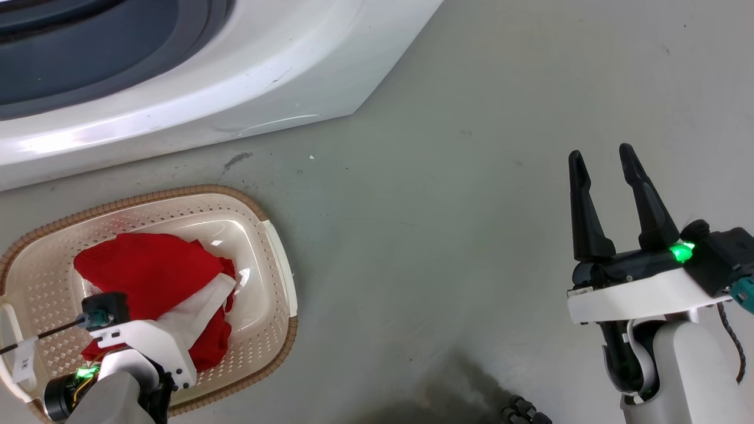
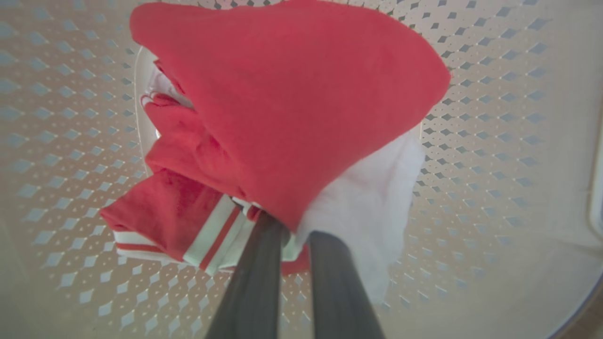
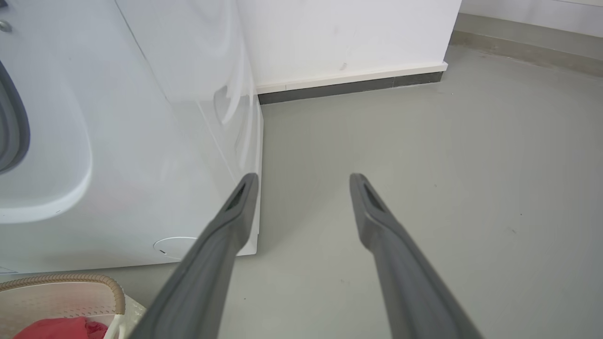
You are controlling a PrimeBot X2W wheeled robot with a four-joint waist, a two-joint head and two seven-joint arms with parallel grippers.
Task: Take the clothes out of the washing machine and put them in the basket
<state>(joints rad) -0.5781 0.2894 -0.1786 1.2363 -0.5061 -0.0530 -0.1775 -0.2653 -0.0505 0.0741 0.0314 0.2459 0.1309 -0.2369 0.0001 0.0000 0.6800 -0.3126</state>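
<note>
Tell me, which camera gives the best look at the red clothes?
The left wrist view: the clothes sit close and central, white panel and striped trim plain. The head view shows them heaped in the basket, partly behind the left arm. The right wrist view catches a red scrap at bottom left.
</note>
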